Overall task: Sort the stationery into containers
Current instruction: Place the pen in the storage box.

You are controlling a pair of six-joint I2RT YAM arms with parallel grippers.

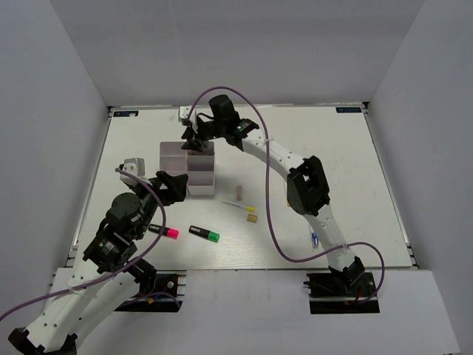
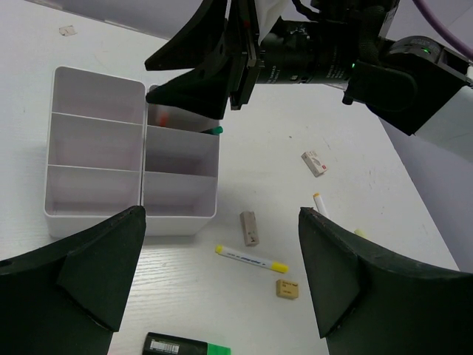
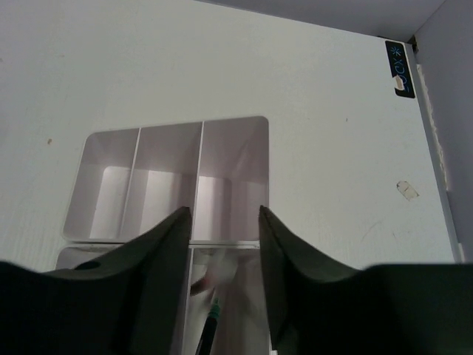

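Left gripper (image 1: 175, 185) (image 2: 222, 216): high above the table, over the organizer box's near-left corner in the top view. Its fingers are spread wide with nothing between them.

Pink-capped highlighter (image 1: 164, 231): flat on the table (image 1: 355, 163), on the arm-base side of the box and a little to its left, partly under the left arm.

Organizer box (image 1: 201, 180) (image 2: 177, 219) (image 3: 170, 126): white and upright, with two rows of three compartments side by side. The left row looks empty in the left wrist view.

Right gripper (image 1: 191, 140) (image 2: 196, 70) (image 3: 223, 214): directly above the far compartment of the box's right row. Its fingers are apart and clamp nothing. A blurred pale shape lies below them inside the compartment, and I cannot tell what it is.

Green-tipped pen (image 2: 215, 130) (image 3: 212, 314): in that same far compartment, leaning with its tip at the rim.

Green-capped highlighter (image 1: 204, 234) (image 2: 185, 345): flat on the table on the arm-base side of the box, well apart from it.

Beige eraser block (image 1: 239, 193) (image 2: 250, 228): on the table near the box's right side.

White pen with yellow ends (image 1: 238, 205) (image 2: 251, 259): just beside that block, slightly farther from the box.

Second eraser block (image 1: 252, 218) (image 2: 287, 289): near the pen's yellow end, farther from the box.

Blue-tipped tube (image 1: 314, 239): far right of the box, against the right arm's lower link.
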